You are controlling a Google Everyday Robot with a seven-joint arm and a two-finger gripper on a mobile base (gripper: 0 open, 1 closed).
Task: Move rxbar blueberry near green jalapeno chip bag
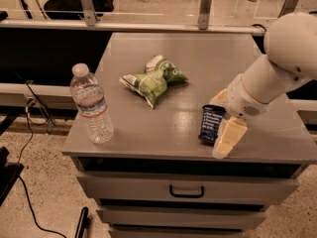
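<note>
The rxbar blueberry [210,124] is a dark navy bar with pale text, lying flat near the front right of the grey cabinet top [198,53]. My gripper [219,128] is open and low over the bar. One cream finger [229,138] lies along the bar's right edge and the other [218,99] is just behind the bar. The green jalapeno chip bag [154,81], green and white with a pinched middle, lies at the centre of the top, well to the left of and behind the bar.
A clear water bottle [91,106] stands upright at the front left corner. Below the top are drawers with a handle [186,191]. A rail with posts [205,9] runs behind the cabinet. Cables [29,133] trail on the floor at left.
</note>
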